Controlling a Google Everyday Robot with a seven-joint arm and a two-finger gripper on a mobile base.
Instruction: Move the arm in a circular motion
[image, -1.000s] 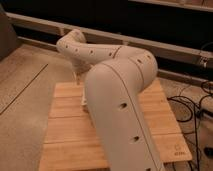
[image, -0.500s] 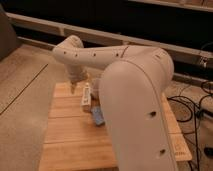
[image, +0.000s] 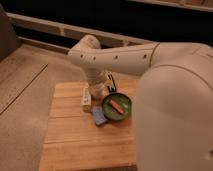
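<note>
Thick cream-white tubular robot arm (image: 125, 57) stretched over pale wooden slatted table (image: 75, 135), gripper (image: 96, 90) raised near green round plate (image: 117, 106).

A robot test lab, by the look of it: a wooden counter (image: 75, 140) on speckled concrete floor (image: 22, 95), the gripper (image: 96, 90) hanging well above the counter.

Looking down on a pale slatted wooden surface (image: 75, 140) standing on speckled grey-beige floor (image: 22, 105), backing onto a dark wall (image: 100, 12) carrying a light horizontal rail (image: 45, 24), sitting in dim warm light, with the hand (image: 96, 90) hanging over the surface's far part.
</note>
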